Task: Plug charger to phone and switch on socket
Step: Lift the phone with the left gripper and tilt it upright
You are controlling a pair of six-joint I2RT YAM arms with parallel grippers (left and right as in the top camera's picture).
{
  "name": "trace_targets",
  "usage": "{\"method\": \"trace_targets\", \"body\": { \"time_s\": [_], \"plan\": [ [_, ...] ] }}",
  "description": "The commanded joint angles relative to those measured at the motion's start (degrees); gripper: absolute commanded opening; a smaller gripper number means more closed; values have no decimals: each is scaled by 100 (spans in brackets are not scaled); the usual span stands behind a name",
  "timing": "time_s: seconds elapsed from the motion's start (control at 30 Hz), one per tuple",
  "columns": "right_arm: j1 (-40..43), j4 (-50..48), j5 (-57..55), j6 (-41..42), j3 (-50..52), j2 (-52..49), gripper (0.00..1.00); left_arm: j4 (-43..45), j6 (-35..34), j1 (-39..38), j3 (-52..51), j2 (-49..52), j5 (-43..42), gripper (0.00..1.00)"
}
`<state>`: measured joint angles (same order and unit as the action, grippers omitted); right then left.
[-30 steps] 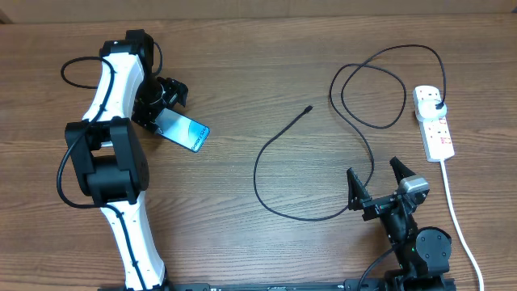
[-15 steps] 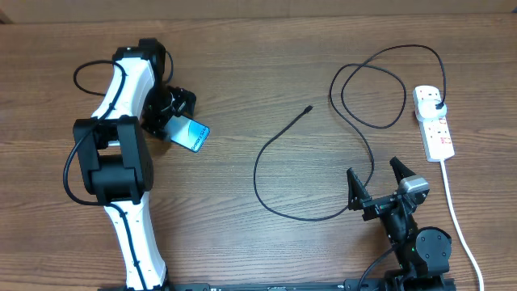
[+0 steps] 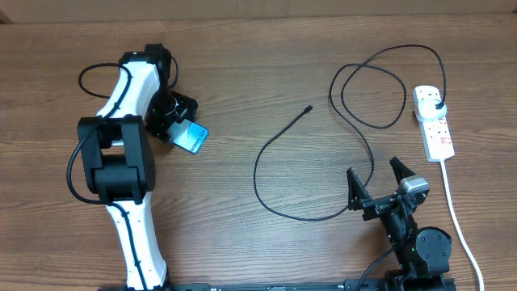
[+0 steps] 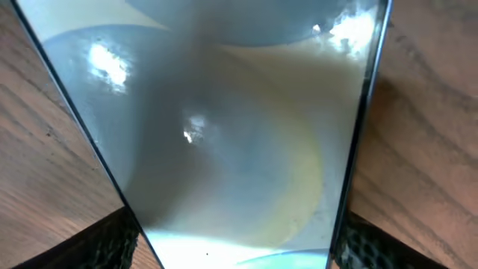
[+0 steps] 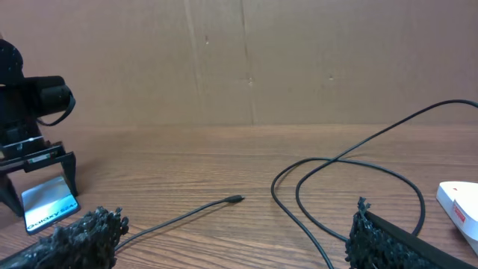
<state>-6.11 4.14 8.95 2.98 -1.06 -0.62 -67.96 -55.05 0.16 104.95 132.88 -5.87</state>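
The phone point(image 3: 193, 138) lies at the left, its blue screen facing up. My left gripper point(image 3: 174, 121) is open and straddles it, one finger on each long edge. In the left wrist view the phone point(image 4: 224, 127) fills the frame between the fingertips point(image 4: 93, 243), with a slit of wood beside the left one. The charger cable point(image 3: 266, 194) loops across the middle. Its connector tip point(image 3: 308, 108) lies free and its black plug point(image 3: 436, 103) sits in the socket strip point(image 3: 434, 123). My right gripper point(image 3: 378, 186) is open and empty, beside a bend of the cable.
The strip's white cord point(image 3: 457, 214) runs down the right side to the front edge. In the right wrist view the connector tip point(image 5: 235, 199) lies ahead, the phone point(image 5: 48, 203) far left and the strip point(image 5: 459, 205) far right. A cardboard wall stands behind the table.
My left arm has moved down and slightly back, and its gripper now covers more of the phone, leaving only the near end showing. The right arm, cable and strip have not moved.
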Motion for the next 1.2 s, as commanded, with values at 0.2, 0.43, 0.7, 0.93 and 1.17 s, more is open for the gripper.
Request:
{"method": "trace_targets", "body": {
  "time_s": [0.2, 0.43, 0.7, 0.93, 1.17],
  "plan": [
    [-31, -17, -37, 17, 61, 44, 100, 452, 1757, -697, -142, 90, 334, 79],
    [-31, -17, -37, 17, 61, 44, 100, 374, 2787, -1150, -142, 90, 332, 83],
    [-31, -17, -37, 17, 61, 44, 100, 407, 3783, -1379, -142, 90, 356, 81],
    [-31, -17, -37, 17, 61, 44, 100, 393, 4210, -1453, -142, 90, 350, 83],
    [-31, -17, -37, 17, 61, 44, 100, 369, 4559, -1659, -142, 90, 396, 82]
  ]
}}
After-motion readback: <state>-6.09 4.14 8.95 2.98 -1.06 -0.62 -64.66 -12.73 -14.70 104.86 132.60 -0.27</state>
